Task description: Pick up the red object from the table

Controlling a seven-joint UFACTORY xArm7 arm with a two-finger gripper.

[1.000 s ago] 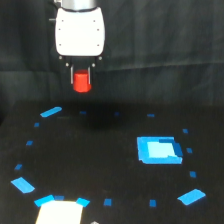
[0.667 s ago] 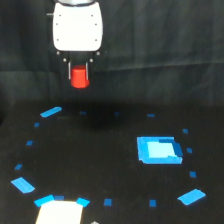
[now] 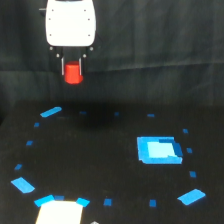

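Observation:
The red object point(image 3: 73, 73) is a small red-orange chunky block held between my gripper's point(image 3: 73, 75) fingers, well above the black table point(image 3: 100, 165), at the upper left of the exterior view. The gripper is shut on it, hanging below the white arm head point(image 3: 70, 22). The block's sides are partly covered by the dark fingers.
A flat bright blue rectangular patch point(image 3: 158, 149) lies on the table at the exterior view's right. Small blue tape marks point(image 3: 50, 111) ring the table. A pale white-yellow patch point(image 3: 59, 212) sits at the bottom left edge. A dark curtain hangs behind.
The gripper with the red block has shifted slightly toward the exterior view's left and stayed high above the table. The table marks have not moved.

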